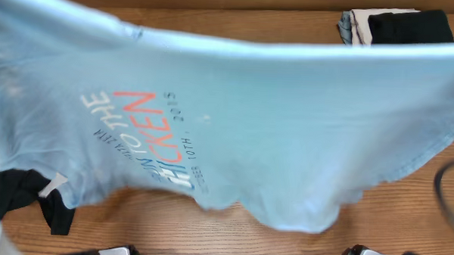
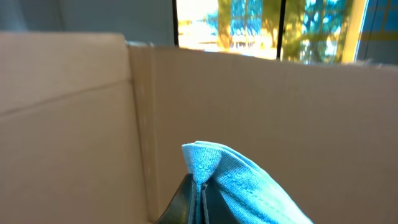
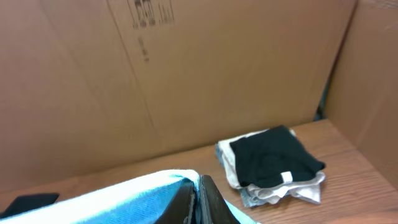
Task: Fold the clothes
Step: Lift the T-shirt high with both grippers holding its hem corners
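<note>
The light blue T-shirt (image 1: 273,121) hangs spread wide across the overhead view, lifted high toward the camera, with red-orange and white lettering at left. Both grippers are out of view there. In the left wrist view my left gripper (image 2: 202,190) is shut on a hemmed edge of the T-shirt (image 2: 249,180), which sticks up between the fingers. In the right wrist view my right gripper (image 3: 198,190) is shut on another edge of the T-shirt (image 3: 124,196), held above the table.
A stack of folded clothes, black on top (image 1: 401,27), lies at the back right of the wooden table (image 1: 405,217); it also shows in the right wrist view (image 3: 273,162). A black garment (image 1: 20,196) lies at the front left. Cardboard walls (image 3: 186,74) surround the table.
</note>
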`<state>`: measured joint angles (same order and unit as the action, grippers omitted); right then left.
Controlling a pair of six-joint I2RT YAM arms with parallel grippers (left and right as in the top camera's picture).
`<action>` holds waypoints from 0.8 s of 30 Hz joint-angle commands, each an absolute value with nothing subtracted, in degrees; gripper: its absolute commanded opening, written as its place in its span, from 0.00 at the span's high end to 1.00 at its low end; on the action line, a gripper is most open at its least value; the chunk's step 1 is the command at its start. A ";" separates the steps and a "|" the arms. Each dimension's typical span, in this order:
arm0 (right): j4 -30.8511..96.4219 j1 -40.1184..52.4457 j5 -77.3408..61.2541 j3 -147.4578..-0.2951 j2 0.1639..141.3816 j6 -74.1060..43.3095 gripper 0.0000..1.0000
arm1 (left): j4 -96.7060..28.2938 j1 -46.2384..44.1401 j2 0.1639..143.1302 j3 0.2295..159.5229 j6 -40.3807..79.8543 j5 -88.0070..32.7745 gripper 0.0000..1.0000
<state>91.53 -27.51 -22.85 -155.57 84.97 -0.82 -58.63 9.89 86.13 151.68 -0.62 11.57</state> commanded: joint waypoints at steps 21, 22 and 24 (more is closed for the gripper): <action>51.11 -14.70 -19.16 -155.33 110.48 -3.46 0.96 | -25.78 11.40 106.96 154.45 -0.64 8.08 0.96; 51.09 -14.70 -19.16 -155.28 110.52 -3.27 0.96 | -25.89 11.40 106.96 154.80 -1.21 7.73 0.96; 51.57 -14.70 -19.18 -154.45 110.98 -3.07 0.96 | -26.65 11.40 107.00 154.76 -1.58 7.42 0.96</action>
<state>51.59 -13.93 -20.71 -154.39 111.59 -2.63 -26.57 10.28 108.79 153.08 -0.45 6.59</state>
